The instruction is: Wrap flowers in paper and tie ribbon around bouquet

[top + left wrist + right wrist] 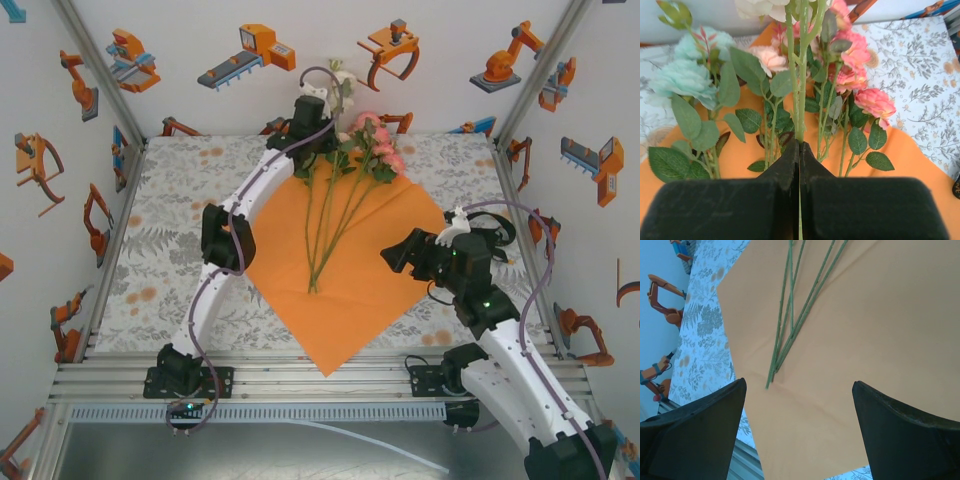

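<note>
The orange paper (350, 280) lies as a diamond in the middle of the table. Several of the flowers (372, 150) lie on it, pink blooms at the far corner, thin stems (318, 270) meeting near the centre. At the far edge my left gripper (322, 128) is shut on one green stem (801, 90) that carries a white bloom (343, 78) lifted above the rest. Pink blooms (857, 57) and pale-green blooms (682, 80) lie just beyond that gripper (800, 145). My right gripper (395, 255) hovers open over the paper (880, 330), to the right of the stem ends (772, 375). The ribbon lies looped on the right side of the table.
A floral tablecloth (170, 250) covers the table around the paper. White walls with robot stickers close in the left, far and right sides. An aluminium rail (300, 380) with both arm bases runs along the near edge, where the paper's near corner overhangs.
</note>
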`<state>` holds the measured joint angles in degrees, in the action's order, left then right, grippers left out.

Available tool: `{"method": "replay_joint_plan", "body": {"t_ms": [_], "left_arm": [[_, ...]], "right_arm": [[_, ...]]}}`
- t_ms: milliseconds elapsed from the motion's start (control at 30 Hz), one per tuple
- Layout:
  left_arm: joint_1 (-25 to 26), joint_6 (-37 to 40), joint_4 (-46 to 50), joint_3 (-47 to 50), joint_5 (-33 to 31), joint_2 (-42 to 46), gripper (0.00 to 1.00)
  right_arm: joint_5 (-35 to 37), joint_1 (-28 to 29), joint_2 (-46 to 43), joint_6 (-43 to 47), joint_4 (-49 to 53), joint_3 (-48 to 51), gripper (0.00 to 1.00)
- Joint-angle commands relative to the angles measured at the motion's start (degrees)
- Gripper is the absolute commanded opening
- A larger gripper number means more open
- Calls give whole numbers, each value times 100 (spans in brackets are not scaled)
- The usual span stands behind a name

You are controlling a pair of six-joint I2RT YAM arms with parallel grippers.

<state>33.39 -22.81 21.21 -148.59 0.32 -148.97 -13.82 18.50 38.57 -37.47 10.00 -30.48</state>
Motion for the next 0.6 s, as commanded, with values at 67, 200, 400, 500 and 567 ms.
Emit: {"method": "replay_joint_plan", "body": {"t_ms": [67,200,400,500,567], "left_arm": [[36,-303,-183,-29,595,-57,11],[37,-241,22,114,606,350,27],[-90,-123,-146,1839,371,1922,29],[-243,-166,-553,3532,-230,2989,29],[-427,-350,-881,4764,-668,3685,26]], "right_arm": [[98,-35,-49,110,-156,-11,78],[173,-30,-59,13,-117,-71,78],[586,-72,374,-299,465,-443,78],[621,-298,1037,-337,866,-820,78],[513,-532,1539,-313,908,-990,75]]}}
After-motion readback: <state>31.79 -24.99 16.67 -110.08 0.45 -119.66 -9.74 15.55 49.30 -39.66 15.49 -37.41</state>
